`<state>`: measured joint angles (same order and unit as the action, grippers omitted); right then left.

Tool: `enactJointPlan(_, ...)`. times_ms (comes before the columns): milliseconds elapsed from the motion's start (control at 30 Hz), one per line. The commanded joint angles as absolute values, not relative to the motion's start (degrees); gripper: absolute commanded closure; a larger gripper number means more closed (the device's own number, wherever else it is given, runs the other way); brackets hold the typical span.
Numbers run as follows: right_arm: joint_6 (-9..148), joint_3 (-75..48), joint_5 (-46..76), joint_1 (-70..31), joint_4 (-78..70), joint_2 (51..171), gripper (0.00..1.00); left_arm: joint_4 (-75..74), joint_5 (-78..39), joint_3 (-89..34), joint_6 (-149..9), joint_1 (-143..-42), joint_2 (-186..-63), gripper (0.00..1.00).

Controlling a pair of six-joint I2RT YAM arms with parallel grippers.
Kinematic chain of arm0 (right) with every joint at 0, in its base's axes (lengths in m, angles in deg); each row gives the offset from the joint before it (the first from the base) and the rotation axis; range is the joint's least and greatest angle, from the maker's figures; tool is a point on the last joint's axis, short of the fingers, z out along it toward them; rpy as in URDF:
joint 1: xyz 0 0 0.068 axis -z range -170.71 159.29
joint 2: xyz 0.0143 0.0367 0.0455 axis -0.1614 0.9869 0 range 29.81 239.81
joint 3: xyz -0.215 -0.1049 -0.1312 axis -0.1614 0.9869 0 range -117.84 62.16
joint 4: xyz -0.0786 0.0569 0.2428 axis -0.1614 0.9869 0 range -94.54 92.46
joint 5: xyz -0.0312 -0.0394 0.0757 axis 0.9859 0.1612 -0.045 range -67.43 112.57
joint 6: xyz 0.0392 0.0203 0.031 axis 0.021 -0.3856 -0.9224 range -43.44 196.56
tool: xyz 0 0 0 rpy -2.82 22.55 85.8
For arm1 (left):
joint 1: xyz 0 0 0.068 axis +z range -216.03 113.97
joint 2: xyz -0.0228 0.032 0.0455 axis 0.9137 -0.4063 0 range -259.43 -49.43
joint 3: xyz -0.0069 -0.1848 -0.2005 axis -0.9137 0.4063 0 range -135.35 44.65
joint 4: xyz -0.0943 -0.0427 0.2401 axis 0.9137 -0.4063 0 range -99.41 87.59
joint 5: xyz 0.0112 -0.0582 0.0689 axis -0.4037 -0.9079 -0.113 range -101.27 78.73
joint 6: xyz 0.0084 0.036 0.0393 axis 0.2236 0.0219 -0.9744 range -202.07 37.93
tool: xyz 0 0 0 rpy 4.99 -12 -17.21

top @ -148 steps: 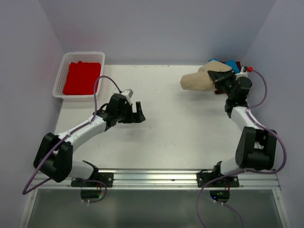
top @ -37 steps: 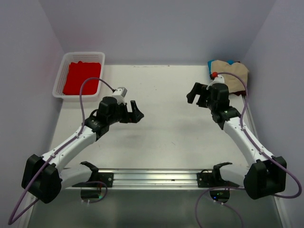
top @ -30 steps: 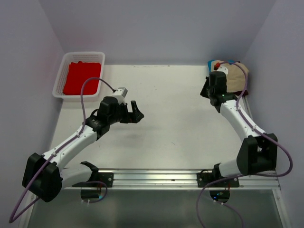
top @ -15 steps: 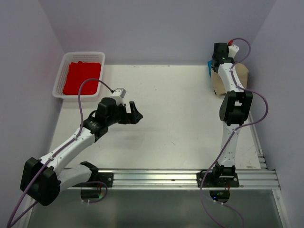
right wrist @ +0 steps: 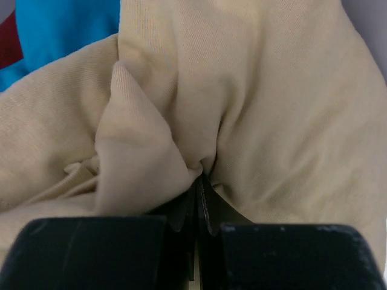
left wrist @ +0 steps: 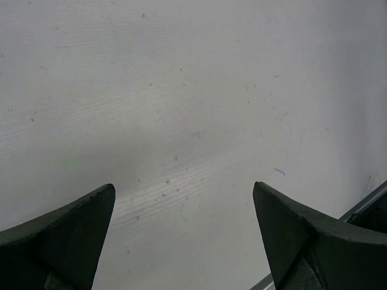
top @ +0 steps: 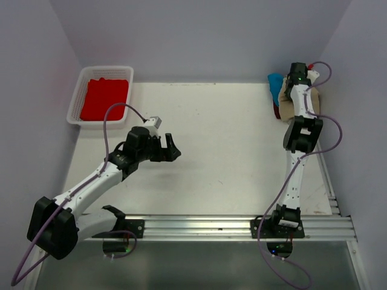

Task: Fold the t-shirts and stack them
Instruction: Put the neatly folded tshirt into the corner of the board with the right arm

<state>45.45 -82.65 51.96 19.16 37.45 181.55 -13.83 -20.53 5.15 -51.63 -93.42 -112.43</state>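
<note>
White worktop (top: 230, 151): carried the shirt pile at its far right corner.
Lattice basket (top: 74, 103): far left, red t-shirt (top: 104, 99) inside.
Tan t-shirt (right wrist: 254, 121): atop the pile, over the blue t-shirt (right wrist: 66, 36); a dark red sliver (right wrist: 6, 48) beside it, possibly maroon.
Right jaws: had just snapped together and were pressing on the tan t-shirt.
Left jaws: wide apart over bare worktop, holding nothing.

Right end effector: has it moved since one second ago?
Yes. The right end effector went farther from the rail, toward the back wall, onto the tan shirt.
</note>
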Motion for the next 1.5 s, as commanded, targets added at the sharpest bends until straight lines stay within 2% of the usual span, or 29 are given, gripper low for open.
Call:
enactJointPlan(0,45.1,-82.3,40.4,21.9,43.2,184.9,1.00,-12.3,-22.7,3.8,-51.2,-93.1,-114.5,0.00)
enactJointPlan(133,47.8,-79.5,37.9,22.2,42.3,183.5,1.00,-12.2,-23.4,3.2,-50.9,-93.1,-114.7,0.01)
enactJointPlan(167,48.2,-77.0,37.8,22.2,38.7,179.9,1.00,-12.2,-23.7,3.1,-50.8,-93.1,-114.7,0.01)
enactJointPlan(300,48.6,-58.2,35.5,22.1,24.9,167.1,1.00,-11.8,-24.5,3.2,-50.4,-93.1,-113.8,0.01)
enactJointPlan(567,48.3,-31.3,35.7,19.7,1.6,140.0,1.00,-10.5,-24.7,4.0,-50.8,-93.1,-110.1,0.01)
enactJointPlan(667,48.3,-21.8,35.2,17.7,-0.9,129.8,1.00,-10.3,-22.4,4.1,-51.3,-93.1,-108.4,0.00)
enactJointPlan(733,49.0,-14.6,30.9,16.0,-3.4,124.6,1.00,-9.8,-20.6,4.2,-51.6,-93.1,-107.0,0.00)
enactJointPlan(833,52.2,-10.2,22.9,10.1,1.0,118.3,1.00,-9.4,-16.2,3.8,-51.9,-93.1,-105.9,0.00)
enactJointPlan(933,55.6,-7.2,18.4,1.2,6.7,115.1,0.64,-9.6,-13.0,2.3,-51.9,-92.9,-106.9,0.00)
enactJointPlan(967,56.0,-6.1,17.6,-2.6,8.4,113.7,0.47,-9.9,-11.8,1.7,-52.1,-92.8,-107.5,0.00)
enactJointPlan(1000,55.7,-4.1,17.0,-4.4,9.1,112.7,0.03,-10.4,-11.5,1.1,-52.0,-92.3,-108.9,0.00)
enactJointPlan(1133,55.4,0.3,15.7,-12.3,10.8,108.9,0.01,-11.3,-11.5,-3.8,-50.2,-87.6,-114.1,0.00)
enactJointPlan(1300,56.4,1.6,17.2,-21.8,14.0,105.3,0.01,-13.0,-12.5,-11.3,-46.3,-76.2,-125.1,0.00)
enactJointPlan(1467,56.2,1.9,17.1,-28.0,15.8,103.9,0.01,-17.0,-11.5,-20.9,-46.8,-74.0,-134.5,0.00)
